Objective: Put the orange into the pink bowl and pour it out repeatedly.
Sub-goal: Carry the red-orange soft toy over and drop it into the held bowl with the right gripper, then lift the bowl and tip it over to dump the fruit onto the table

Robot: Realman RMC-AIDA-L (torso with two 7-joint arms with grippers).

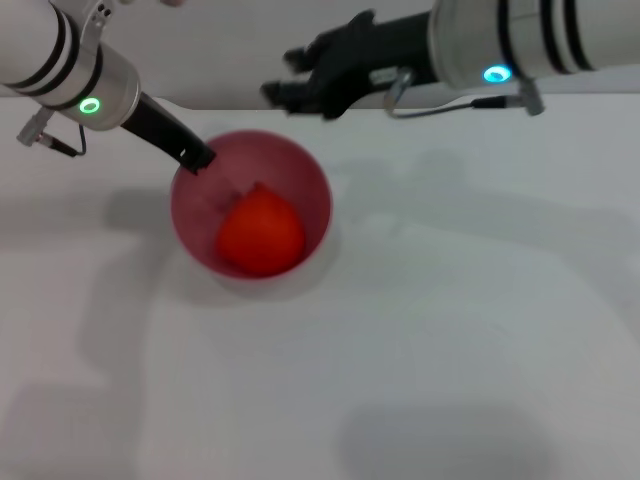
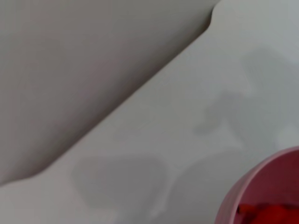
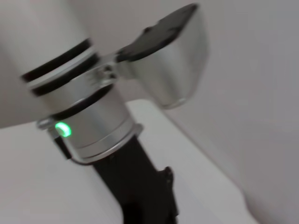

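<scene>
1. Head view: the round, deep, glossy pink plastic bowl [image 1: 250, 205] is held up above the plain white table [image 1: 450, 330] by the left gripper, and the small, roundish, bright red-orange fruit, the orange [image 1: 261, 233], lies inside it, low against the near wall.
2. Head view: the left gripper [image 1: 197, 158], black and slim, has its tip on the bowl's far-left rim; the fingers look clamped on that rim, with the orange just below and to the right of them inside the bowl.
3. Head view: the right gripper [image 1: 287, 76] hangs above the table's far edge, well clear of the bowl, its dark fingers [image 1: 296, 56] spread apart and holding nothing.
4. Left wrist view: a curved part of the pink bowl [image 2: 261, 182] fills one corner, with a sliver of the orange [image 2: 271, 214] inside; this arm's own fingers do not show.
5. Right wrist view: only the left arm's silver wrist [image 3: 88, 121] with its green light [image 3: 63, 129] and black gripper body above the table.
</scene>
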